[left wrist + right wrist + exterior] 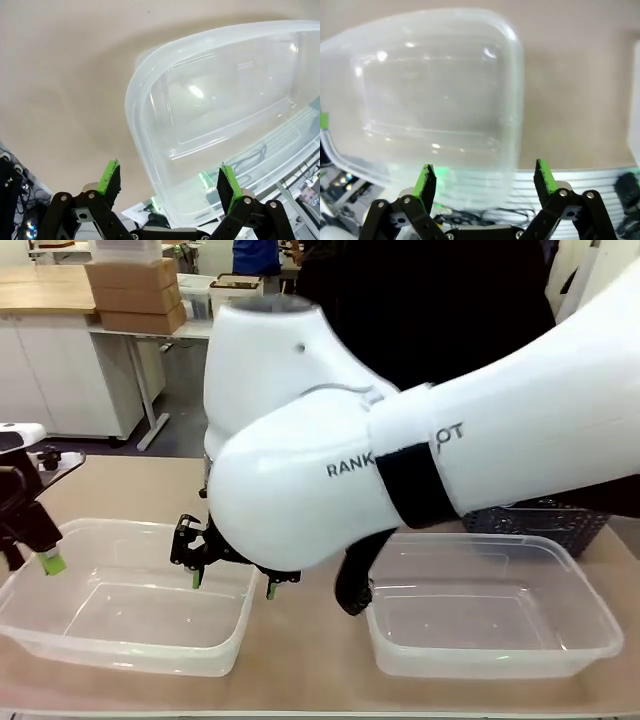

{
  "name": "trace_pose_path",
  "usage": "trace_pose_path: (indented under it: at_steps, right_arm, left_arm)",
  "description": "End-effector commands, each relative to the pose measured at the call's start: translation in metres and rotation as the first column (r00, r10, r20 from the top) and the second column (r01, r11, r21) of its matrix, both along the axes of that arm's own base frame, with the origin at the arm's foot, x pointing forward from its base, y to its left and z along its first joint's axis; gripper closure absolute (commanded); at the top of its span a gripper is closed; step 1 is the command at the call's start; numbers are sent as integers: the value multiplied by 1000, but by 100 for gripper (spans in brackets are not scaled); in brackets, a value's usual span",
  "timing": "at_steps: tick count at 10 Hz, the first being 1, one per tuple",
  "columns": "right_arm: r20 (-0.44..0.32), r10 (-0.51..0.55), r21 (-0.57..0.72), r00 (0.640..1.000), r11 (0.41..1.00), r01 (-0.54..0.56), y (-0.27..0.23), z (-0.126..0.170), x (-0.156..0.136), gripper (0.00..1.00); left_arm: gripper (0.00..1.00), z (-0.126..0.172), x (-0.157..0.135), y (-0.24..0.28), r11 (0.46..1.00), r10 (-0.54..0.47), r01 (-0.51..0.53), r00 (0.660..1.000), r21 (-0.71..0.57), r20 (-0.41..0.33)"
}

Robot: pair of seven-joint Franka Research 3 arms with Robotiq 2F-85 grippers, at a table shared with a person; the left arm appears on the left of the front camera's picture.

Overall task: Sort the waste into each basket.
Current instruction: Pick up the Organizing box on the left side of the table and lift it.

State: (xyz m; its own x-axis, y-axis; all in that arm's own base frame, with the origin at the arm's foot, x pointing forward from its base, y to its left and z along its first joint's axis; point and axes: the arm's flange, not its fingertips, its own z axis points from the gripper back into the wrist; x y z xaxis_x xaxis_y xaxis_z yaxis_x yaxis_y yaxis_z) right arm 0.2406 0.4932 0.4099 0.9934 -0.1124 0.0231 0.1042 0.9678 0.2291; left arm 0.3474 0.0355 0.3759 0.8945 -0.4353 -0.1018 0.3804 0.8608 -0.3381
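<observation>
Two clear plastic baskets stand on the tan table, the left one [130, 605] and the right one [490, 610], and I see nothing inside either. My right arm reaches across the middle. Its gripper [232, 582] hangs open just above the left basket's right rim, with nothing between its fingers. In the right wrist view that basket [435, 85] lies below the open right gripper [485, 180]. My left gripper [30, 560] hovers open over the same basket's left end. In the left wrist view the basket's rim [137, 100] passes under the open gripper [169, 180]. The waste is out of view.
A dark blue-grey lattice basket [540, 520] stands behind the right basket, partly hidden by my right arm. A person in dark clothing [440, 310] stands at the far side. Bare tabletop [310, 650] separates the two baskets.
</observation>
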Motion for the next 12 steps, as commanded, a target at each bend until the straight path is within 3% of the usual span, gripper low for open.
trace_pose_path:
  at_steps: [1, 5, 6, 7, 8, 9, 10, 11, 12]
  right_arm:
    - [26, -35, -3, 999, 999, 35, 30, -36, 17, 0]
    - [72, -156, -72, 985, 984, 161, 12, -44, 25, 0]
    - [75, -152, -78, 985, 984, 158, 12, -44, 26, 0]
    - [83, -146, -124, 986, 980, 156, 12, -45, 26, 55]
    - [92, -151, -132, 984, 978, 163, 12, -45, 26, 55]
    - [104, -152, -144, 983, 976, 166, 12, -45, 26, 100]
    - [117, -153, -163, 981, 972, 171, 11, -46, 26, 60]
    - [116, -150, -166, 982, 972, 168, 10, -47, 26, 100]
    - [136, -150, -186, 979, 967, 173, 9, -49, 25, 100]
  left_arm:
    - [0, -5, -6, -4, 1000, 8, -8, 1000, 6, 20]
    - [0, -10, -4, -8, 1000, 1, -1, 1000, 8, -4]
    - [9, -10, -2, -7, 1000, 1, -1, 1000, 23, -5]
    - [59, -10, -1, -7, 1000, 5, -5, 1000, 18, -11]
    - [68, -11, -1, -7, 1000, 10, -10, 1000, 25, 2]
    - [100, -11, -2, -7, 999, 25, -26, 999, 44, 20]
    - [100, -10, -4, -8, 997, 49, -52, 997, 61, 56]
    - [100, -9, -5, -8, 991, 101, -109, 990, 77, 94]
    - [84, -8, -7, -8, 985, 128, -140, 984, 97, 125]
